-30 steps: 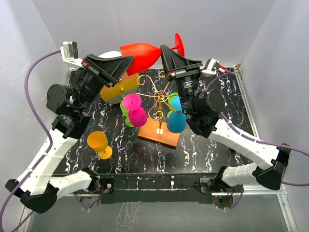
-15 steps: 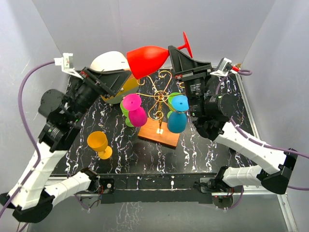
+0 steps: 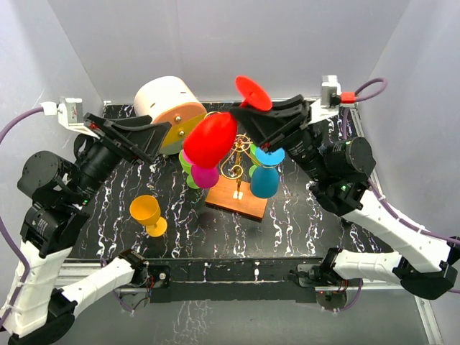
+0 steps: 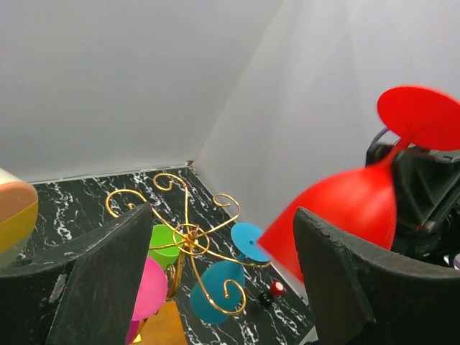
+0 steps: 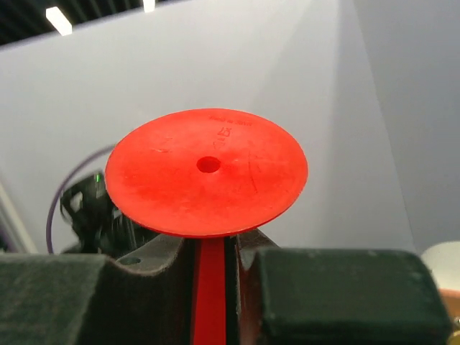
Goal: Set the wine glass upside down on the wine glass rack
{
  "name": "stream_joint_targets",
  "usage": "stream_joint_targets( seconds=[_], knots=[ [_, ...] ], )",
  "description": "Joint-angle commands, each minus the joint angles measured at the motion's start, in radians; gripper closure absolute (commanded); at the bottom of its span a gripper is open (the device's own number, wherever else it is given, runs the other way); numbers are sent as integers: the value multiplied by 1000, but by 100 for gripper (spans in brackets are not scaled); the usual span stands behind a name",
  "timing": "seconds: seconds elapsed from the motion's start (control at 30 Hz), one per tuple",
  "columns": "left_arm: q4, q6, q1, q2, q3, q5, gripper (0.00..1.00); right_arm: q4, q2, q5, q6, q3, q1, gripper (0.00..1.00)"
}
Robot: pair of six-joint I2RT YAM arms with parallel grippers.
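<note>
A red wine glass (image 3: 210, 139) hangs tilted above the wine glass rack (image 3: 239, 146), bowl down to the left and foot (image 3: 253, 92) up. My right gripper (image 3: 244, 113) is shut on its stem just under the foot (image 5: 208, 172); the right wrist view shows the stem (image 5: 210, 287) pinched between both fingers. The rack is gold wire on an orange base (image 3: 248, 207) and carries pink, green and blue glasses upside down. My left gripper (image 3: 159, 140) stands open to the left of the bowl, holding nothing. Through its jaws I see the rack (image 4: 187, 230) and the red glass (image 4: 345, 208).
A cream-and-orange drum-shaped box (image 3: 167, 104) lies at the back left, just behind the left gripper. A yellow glass (image 3: 147, 213) stands upright on the black marble table (image 3: 302, 223) at the front left. White walls close the table in on three sides.
The right gripper has swung the red glass from lying across the back to bowl-down over the rack. The left gripper has opened and drawn back to the left.
</note>
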Motion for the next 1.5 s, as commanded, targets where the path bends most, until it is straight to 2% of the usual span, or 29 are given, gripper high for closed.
stream_joint_targets(
  seconds=[0.0, 0.13, 0.4, 0.6, 0.7, 0.87, 1.03, 1.17, 1.3, 1.47],
  knots=[
    [1, 26, 3, 30, 57, 130, 22, -280, -53, -285, -129, 40, 1, 100],
    [94, -4, 3, 13, -31, 181, 19, -390, -103, -323, -202, -2, 0, 100],
    [93, -191, 2, 87, -18, 280, 17, -547, -109, -439, -300, 51, 0, 100],
    [69, -439, 3, 47, -77, 169, 16, -605, -148, -506, -315, 11, 1, 100],
    [80, -513, 3, 52, -90, 217, 16, -609, -185, -530, -300, -39, 0, 100],
    [94, -588, 3, 69, -90, 391, 17, -622, -267, -439, -330, -137, 0, 100],
    [84, -657, 3, 55, -123, 467, 19, -626, -288, -357, -429, -213, 1, 100],
    [113, -748, 2, 73, -180, 533, 22, -610, -270, -342, -458, -231, 0, 100],
    [80, -783, 2, 94, -199, 569, 23, -561, -281, -341, -459, -258, 1, 100],
    [125, -845, 2, 144, -217, 670, 24, -551, -298, -330, -449, -272, 0, 100]
  ],
)
